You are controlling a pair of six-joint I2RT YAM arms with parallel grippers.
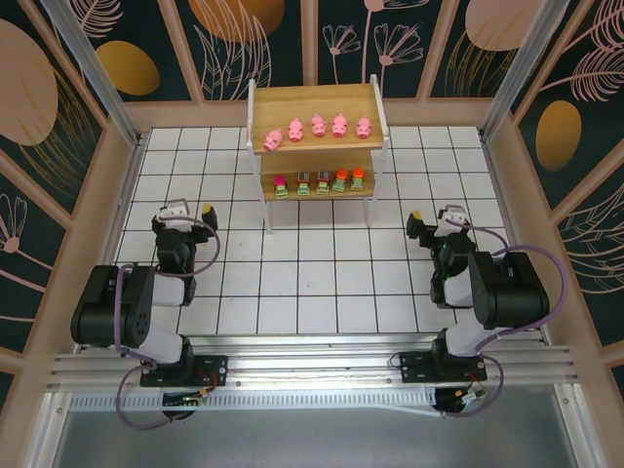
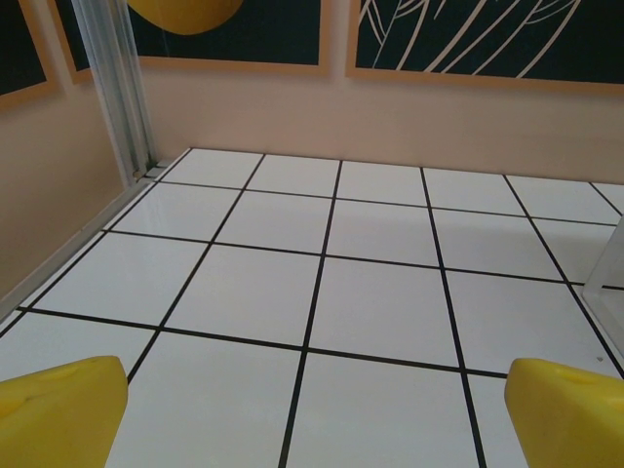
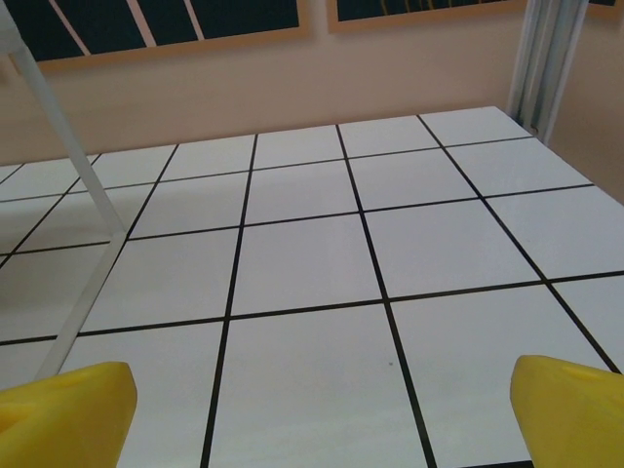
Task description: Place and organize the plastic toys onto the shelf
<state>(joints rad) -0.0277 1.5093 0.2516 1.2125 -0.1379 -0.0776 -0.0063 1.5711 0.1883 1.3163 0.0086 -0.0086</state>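
Note:
The shelf (image 1: pixel 322 100), wooden boards on a white frame, stands at the far middle of the tiled table. Several pink pig toys (image 1: pixel 318 125) line its top board. Several blocky toys (image 1: pixel 322 181) with green bases stand in a row on the lower board. My left gripper (image 1: pixel 187 211) hovers above the table at the near left, open, with bare tile between its yellow fingertips (image 2: pixel 58 409). My right gripper (image 1: pixel 434 216) sits at the near right, open too, nothing between its yellow fingertips (image 3: pixel 575 409). A white shelf leg (image 3: pixel 73 156) slants up at the left of the right wrist view.
The white tiled table (image 1: pixel 312 283) lies between the arms and the shelf. Low beige walls (image 1: pixel 127 166) and metal corner posts (image 2: pixel 122 88) close the table in on three sides. A shelf leg (image 2: pixel 614 263) shows at the right edge of the left wrist view.

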